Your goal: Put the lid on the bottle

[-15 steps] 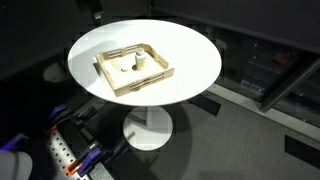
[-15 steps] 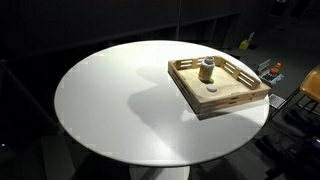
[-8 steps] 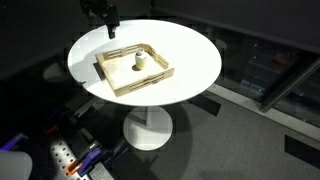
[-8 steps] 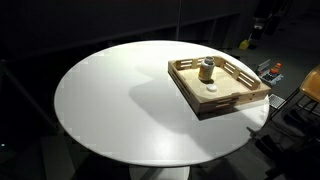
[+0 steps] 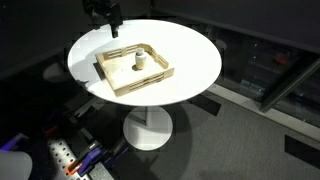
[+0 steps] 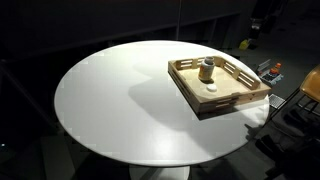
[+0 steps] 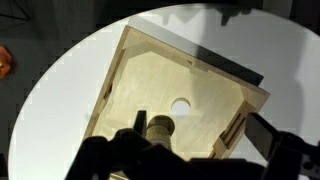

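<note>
A light wooden tray (image 5: 141,87) sits on a round white table (image 5: 190,55). It also shows in an exterior view (image 6: 226,103) and in the wrist view (image 7: 190,58). Inside it stands the small bottle (image 5: 140,62) (image 6: 207,69) (image 7: 158,128), upright. The flat pale lid (image 6: 211,88) (image 7: 181,104) lies on the tray floor just beside the bottle, apart from it. My gripper (image 5: 111,22) (image 7: 200,132) hangs open and empty above the table's far edge, high over the tray. It is dark and only partly seen in an exterior view (image 6: 258,20).
The table (image 6: 110,100) has wide bare white surface beside the tray. Dark floor surrounds the pedestal. Equipment with blue and orange parts (image 5: 72,157) stands low nearby. Small coloured items (image 6: 272,70) lie beyond the table. An orange object (image 7: 5,62) shows off the table edge.
The arm has come lower above the table's far edge since a second ago. Bottle, lid and tray have not moved.
</note>
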Available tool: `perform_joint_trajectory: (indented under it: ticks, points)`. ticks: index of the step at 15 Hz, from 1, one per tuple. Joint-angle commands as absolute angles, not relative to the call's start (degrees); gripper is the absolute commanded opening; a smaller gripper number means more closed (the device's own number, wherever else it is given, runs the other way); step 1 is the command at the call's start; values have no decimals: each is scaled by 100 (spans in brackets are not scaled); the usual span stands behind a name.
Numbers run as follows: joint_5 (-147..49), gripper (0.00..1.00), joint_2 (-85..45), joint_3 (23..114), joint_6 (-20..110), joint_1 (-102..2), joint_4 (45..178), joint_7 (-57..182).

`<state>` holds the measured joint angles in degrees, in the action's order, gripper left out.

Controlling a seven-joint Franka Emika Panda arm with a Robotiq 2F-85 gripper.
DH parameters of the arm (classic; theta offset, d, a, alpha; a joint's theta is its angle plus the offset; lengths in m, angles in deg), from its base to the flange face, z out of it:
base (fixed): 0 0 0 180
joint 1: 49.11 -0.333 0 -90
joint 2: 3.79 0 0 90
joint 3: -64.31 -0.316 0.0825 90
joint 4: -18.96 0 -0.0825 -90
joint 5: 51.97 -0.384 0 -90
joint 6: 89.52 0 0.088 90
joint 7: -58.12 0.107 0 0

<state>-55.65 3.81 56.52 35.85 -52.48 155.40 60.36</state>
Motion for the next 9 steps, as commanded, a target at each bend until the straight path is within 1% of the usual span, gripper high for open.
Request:
perform_joint_trajectory:
  ticks: [1, 9]
  points:
    - [-5462, 100, 141, 5706, 3890, -5309, 15513, 6325]
    - [-5435, 100, -1030, 5740, 5362, -5352, 15457, 6806]
